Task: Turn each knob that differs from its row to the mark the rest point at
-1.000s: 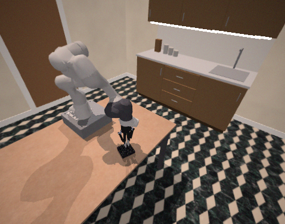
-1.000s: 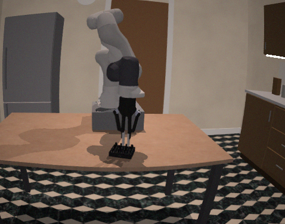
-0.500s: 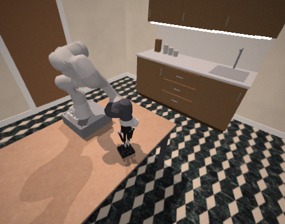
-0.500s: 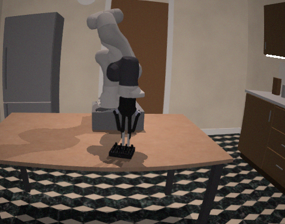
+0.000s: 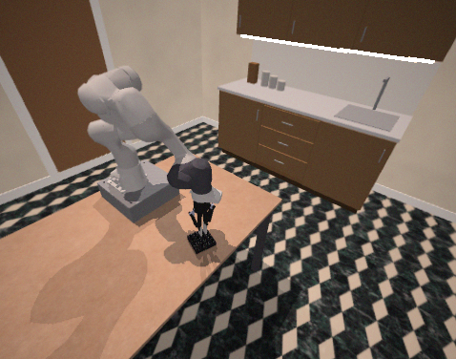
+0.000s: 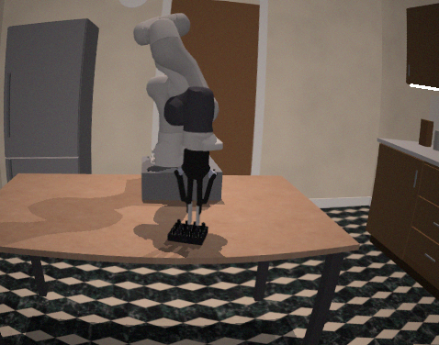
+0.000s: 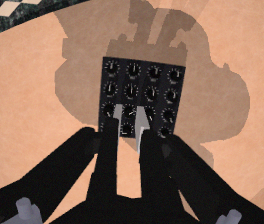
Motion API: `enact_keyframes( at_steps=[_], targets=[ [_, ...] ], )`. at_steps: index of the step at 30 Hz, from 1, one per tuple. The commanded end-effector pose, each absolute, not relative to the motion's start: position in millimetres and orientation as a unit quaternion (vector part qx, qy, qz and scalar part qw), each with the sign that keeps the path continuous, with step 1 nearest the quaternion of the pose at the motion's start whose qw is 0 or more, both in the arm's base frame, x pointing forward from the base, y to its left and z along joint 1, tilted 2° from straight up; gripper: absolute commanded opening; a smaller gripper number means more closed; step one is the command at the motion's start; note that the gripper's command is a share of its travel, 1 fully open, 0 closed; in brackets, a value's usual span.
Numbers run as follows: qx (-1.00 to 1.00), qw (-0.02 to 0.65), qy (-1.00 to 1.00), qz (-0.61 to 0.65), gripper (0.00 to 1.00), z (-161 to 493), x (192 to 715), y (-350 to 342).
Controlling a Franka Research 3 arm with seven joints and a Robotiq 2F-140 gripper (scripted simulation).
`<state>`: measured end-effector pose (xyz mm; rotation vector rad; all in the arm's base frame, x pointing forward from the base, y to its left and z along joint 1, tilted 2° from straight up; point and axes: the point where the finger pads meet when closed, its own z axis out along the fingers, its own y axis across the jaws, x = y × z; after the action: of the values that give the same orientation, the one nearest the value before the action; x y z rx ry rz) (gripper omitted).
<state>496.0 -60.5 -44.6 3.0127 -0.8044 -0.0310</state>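
The black knob box (image 5: 202,248) (image 6: 186,239) (image 7: 142,82) stands on the table. The wrist view shows four rows of knobs; which side has the socket is not discernible. The lines in its upper two rows point roughly up the picture. In the third row, the second knob (image 7: 129,111) has its line toward the upper right, while the fourth knob (image 7: 168,115) seems to point lower right. My gripper (image 5: 203,233) (image 6: 194,224) (image 7: 128,115) points down with a narrow gap, its fingertips on either side of that second knob, not visibly pressing it. The fingers hide part of the lowest row.
The wooden table (image 5: 85,267) (image 6: 275,220) (image 7: 23,90) carries the arm's grey base (image 5: 137,205) (image 6: 180,188) behind the box. The table's edge runs close beyond the box on the side away from the base. Shadows of the arm fall around the box.
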Motion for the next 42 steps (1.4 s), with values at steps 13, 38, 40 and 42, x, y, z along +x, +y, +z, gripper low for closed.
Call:
enact_keyframes(
  at_steps=[13,38,40,42],
  targets=[
    [0.965,0.011,-0.26,-0.009,0.12,-45,496,-61],
    [0.965,0.011,-0.26,-0.009,0.12,-58,495,-61],
    [0.965,0.011,-0.26,-0.009,0.12,-58,495,-61],
    [0.965,0.011,-0.26,-0.009,0.12,-58,495,-61]
  ],
)
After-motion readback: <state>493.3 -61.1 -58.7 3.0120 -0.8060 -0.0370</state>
